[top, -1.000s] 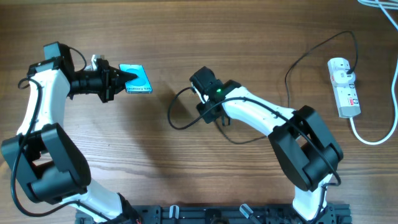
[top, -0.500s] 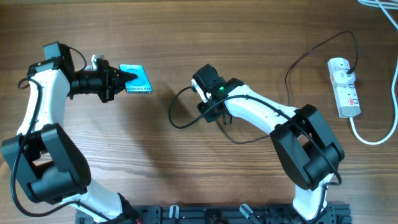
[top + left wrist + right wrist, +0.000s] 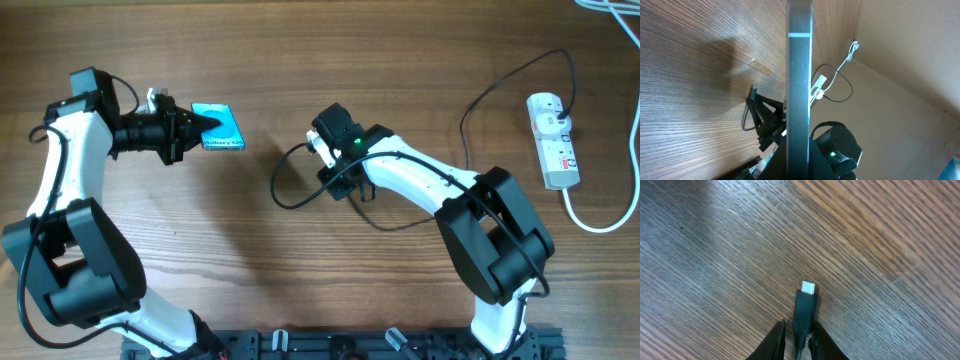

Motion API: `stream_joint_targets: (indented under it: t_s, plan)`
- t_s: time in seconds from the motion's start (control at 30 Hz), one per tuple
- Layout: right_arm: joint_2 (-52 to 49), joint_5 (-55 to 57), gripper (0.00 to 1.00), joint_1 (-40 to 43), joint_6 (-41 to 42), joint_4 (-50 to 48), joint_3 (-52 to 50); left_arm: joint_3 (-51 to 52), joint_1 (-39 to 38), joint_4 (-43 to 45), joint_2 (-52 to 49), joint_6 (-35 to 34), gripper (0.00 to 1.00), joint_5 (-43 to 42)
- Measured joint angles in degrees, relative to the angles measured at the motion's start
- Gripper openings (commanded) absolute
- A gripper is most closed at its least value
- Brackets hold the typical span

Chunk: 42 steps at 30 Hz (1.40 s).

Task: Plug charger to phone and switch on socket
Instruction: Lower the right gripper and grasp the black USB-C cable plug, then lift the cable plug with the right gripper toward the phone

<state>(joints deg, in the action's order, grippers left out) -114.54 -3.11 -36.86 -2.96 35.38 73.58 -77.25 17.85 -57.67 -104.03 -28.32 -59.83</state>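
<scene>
My left gripper (image 3: 192, 130) is shut on the phone (image 3: 220, 128), whose teal screen faces up in the overhead view. In the left wrist view the phone (image 3: 799, 75) shows edge-on as a dark upright bar between the jaws (image 3: 799, 155). My right gripper (image 3: 342, 185) is at the table's middle, closing on the charger's dark connector (image 3: 806, 307). Its silver tip (image 3: 808, 287) points forward on the wood, beyond the fingertips (image 3: 797, 336). The black cable (image 3: 278, 185) runs from under the gripper to the white socket (image 3: 555, 140) at the far right.
The socket's thick white cord (image 3: 592, 218) curves off at the right edge. The black cable (image 3: 470, 110) arcs across the right half of the table to a plug on the strip. The right arm's wrist (image 3: 836, 145) shows beyond the phone.
My right gripper has shifted slightly and is closing on the connector. The left gripper and phone have not moved.
</scene>
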Motion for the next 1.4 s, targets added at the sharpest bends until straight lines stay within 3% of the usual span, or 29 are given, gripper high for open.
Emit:
stream_joint_targets:
  t_s: [0.13,0.37,0.57,0.63,0.87,0.97,1.13,1.3,1.4]
  plan:
    - [0.0,-1.2,0.05,0.3,-0.3,-1.4,-0.8,0.0,0.0,0.0,0.0,0.0,0.04,0.0]
    - [0.0,-2.4,0.04,0.4,-0.3,-1.2,-0.8,0.0,0.0,2.4,0.0,0.7,0.04,-0.2]
    - [0.0,-6.3,0.04,1.8,-0.2,3.0,-0.2,0.0,0.0,6.0,0.0,6.1,0.04,-8.4]
    - [0.1,-13.6,0.04,4.0,-0.4,4.9,0.0,0.0,0.0,7.5,0.0,6.8,0.04,-9.9]
    - [3.2,-58.1,0.04,13.5,-1.7,5.7,0.4,0.0,0.0,6.3,0.0,12.9,0.04,-21.4]
    - [3.2,-74.9,0.04,13.4,-1.8,5.7,0.4,0.0,0.0,-1.7,0.0,13.2,0.04,-24.0]
    - [3.5,-83.3,0.04,13.3,1.2,6.0,0.5,0.1,-0.1,-23.6,0.0,10.0,0.04,-22.7]
    - [3.9,-72.7,0.04,13.3,8.4,6.2,0.5,0.1,-3.6,-35.2,0.0,7.4,0.04,-16.3]
    - [3.9,-62.6,0.04,13.3,10.6,7.3,0.5,0.1,-8.3,-36.3,0.0,6.5,0.04,-14.6]
